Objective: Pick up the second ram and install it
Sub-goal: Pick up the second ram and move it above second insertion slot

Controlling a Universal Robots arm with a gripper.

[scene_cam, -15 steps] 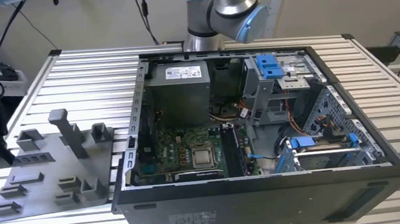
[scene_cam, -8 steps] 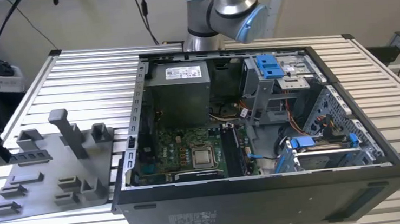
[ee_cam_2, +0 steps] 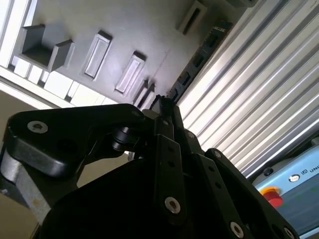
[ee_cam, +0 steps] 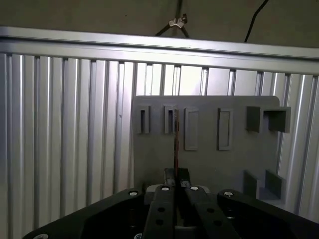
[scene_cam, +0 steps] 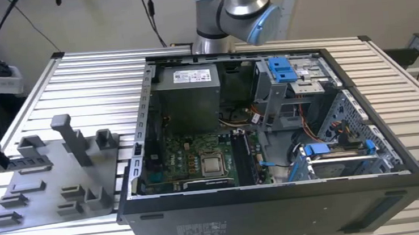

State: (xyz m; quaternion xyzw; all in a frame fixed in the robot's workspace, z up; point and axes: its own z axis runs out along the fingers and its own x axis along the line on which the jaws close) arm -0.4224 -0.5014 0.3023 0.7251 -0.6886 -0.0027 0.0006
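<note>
Black claw (ee_cam: 176, 175) clamps the second ram (ee_cam: 176, 142) edge-on above grey tray (ee_cam: 209, 164).

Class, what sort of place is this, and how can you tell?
Probably a robotics lab bench for computer assembly: a robot arm behind an open computer case on a slatted table, its gripper holding the second ram over a grey holder tray.

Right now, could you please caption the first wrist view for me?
Gripper holds the second ram edge-on over the grey holder tray.
</note>
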